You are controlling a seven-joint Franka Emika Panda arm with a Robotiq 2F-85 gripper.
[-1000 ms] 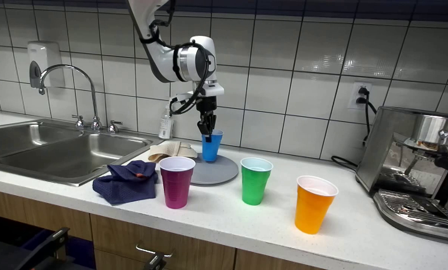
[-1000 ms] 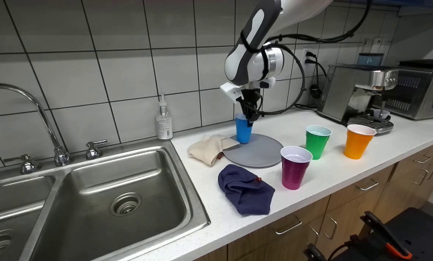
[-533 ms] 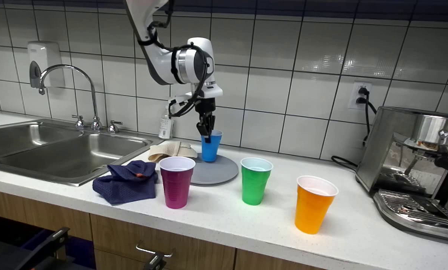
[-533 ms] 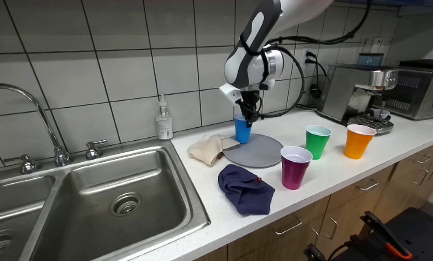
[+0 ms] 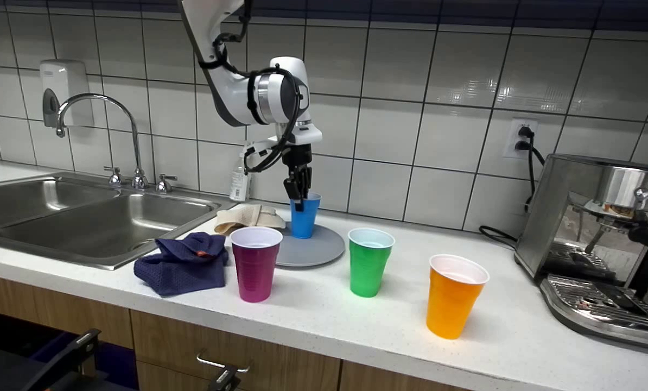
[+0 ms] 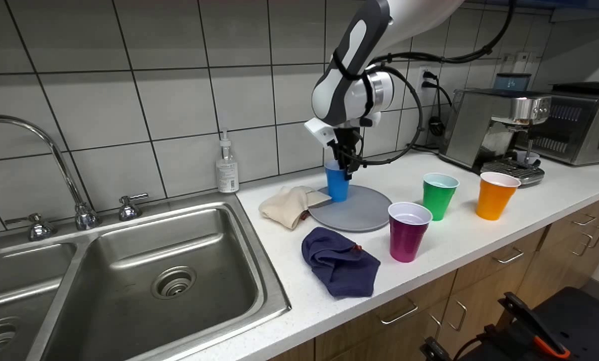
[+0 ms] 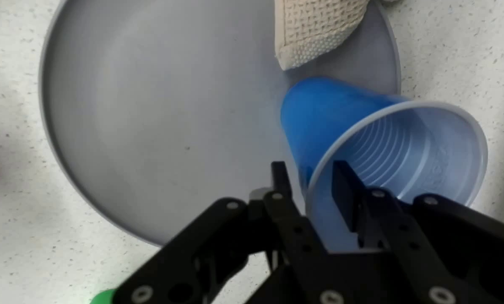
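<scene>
A blue cup (image 5: 304, 221) stands upright on the grey round plate (image 5: 324, 248), toward its back part, in both exterior views. My gripper (image 7: 310, 177) straddles the rim of this cup (image 7: 319, 116) in the wrist view. One black finger (image 7: 280, 179) is outside the wall, while the opposite finger (image 7: 345, 190) reaches into the white interior. Gaps show between both fingers and the rim, so the jaws are open and grip nothing. From outside, the gripper (image 6: 348, 175) points down at the cup's near side, hiding part of its rim.
A cream cloth (image 6: 287, 205) overlaps the plate edge; a navy cloth (image 6: 340, 263) lies in front. Purple (image 5: 256, 266), green (image 5: 370, 266) and orange (image 5: 451, 304) cups stand along the counter. The sink (image 6: 274, 301), soap bottle (image 6: 227, 168) and coffee machine (image 5: 573, 217) flank the area.
The blue cup has come down slightly onto the plate together with my gripper. The jaws have parted from the rim. Other objects have stayed put.
</scene>
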